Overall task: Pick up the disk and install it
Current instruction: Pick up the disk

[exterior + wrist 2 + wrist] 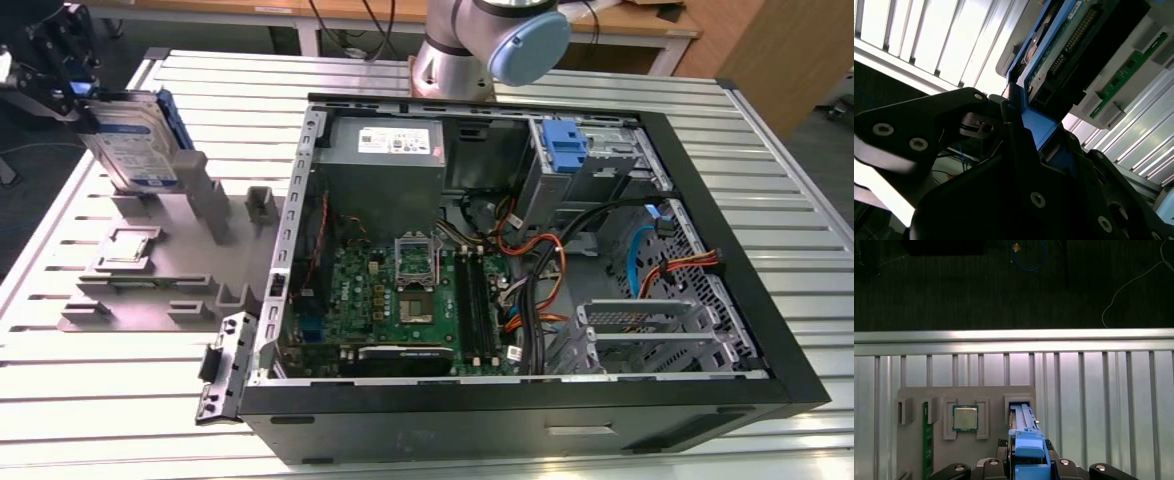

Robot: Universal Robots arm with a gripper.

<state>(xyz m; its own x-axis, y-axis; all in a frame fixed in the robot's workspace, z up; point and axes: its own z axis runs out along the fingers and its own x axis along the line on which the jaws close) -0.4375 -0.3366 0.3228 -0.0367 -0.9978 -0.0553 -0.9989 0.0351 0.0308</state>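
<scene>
The disk, a silver drive with a white-and-blue label in a blue carrier, stands on edge at the exterior view's far left. It sits just over the tall slot of the grey fixture. My gripper is shut on the disk's upper end. In the first wrist view the blue carrier edge runs between my black fingers, above the fixture's slot. The second wrist view shows the disk's circuit-board side and my gripper clamped on the blue frame.
An open computer case lies on the slatted metal table, with a motherboard, cables, a grey box with a white sticker and a blue bracket. The fixture also holds a processor chip and a green memory stick. The arm's base stands behind the case.
</scene>
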